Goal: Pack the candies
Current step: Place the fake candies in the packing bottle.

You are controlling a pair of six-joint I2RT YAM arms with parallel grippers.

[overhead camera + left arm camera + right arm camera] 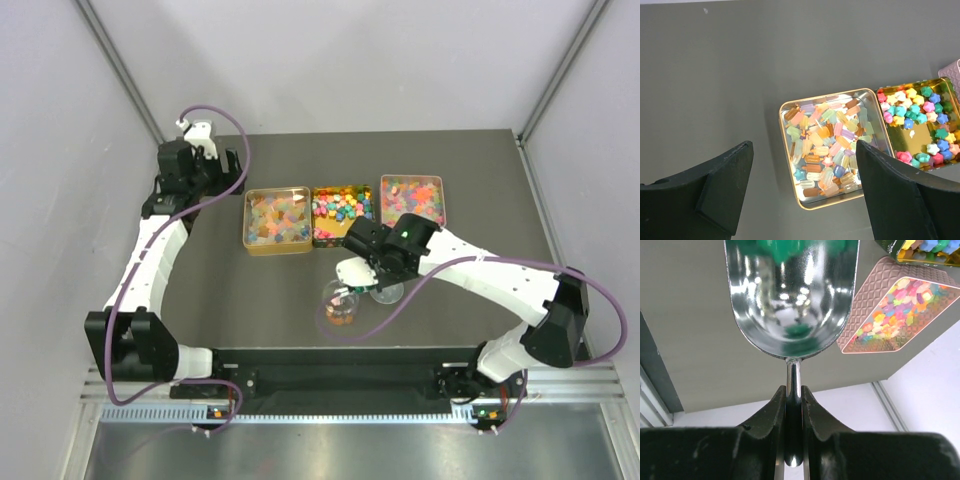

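The candies lie in three open tins: pale popsicle-shaped ones in a gold tin [277, 220] [826, 145], bright star-shaped ones in the middle tin [342, 210] [916, 117], and small mixed ones in a pink tin [412, 196] [892, 315]. My right gripper [374, 262] [793, 390] is shut on the thin handle of a shiny metal scoop [792, 295], whose bowl [352, 272] hangs just above a small clear jar [340, 303] holding a few candies. I see green candy in the bowl. My left gripper [215, 158] [805, 195] hovers open, left of and behind the gold tin, holding nothing.
A round silver lid [388, 292] lies beside the jar, under my right wrist. The three tins stand edge to edge in a row across the middle of the dark table [200, 300]. Grey walls close off the sides and back.
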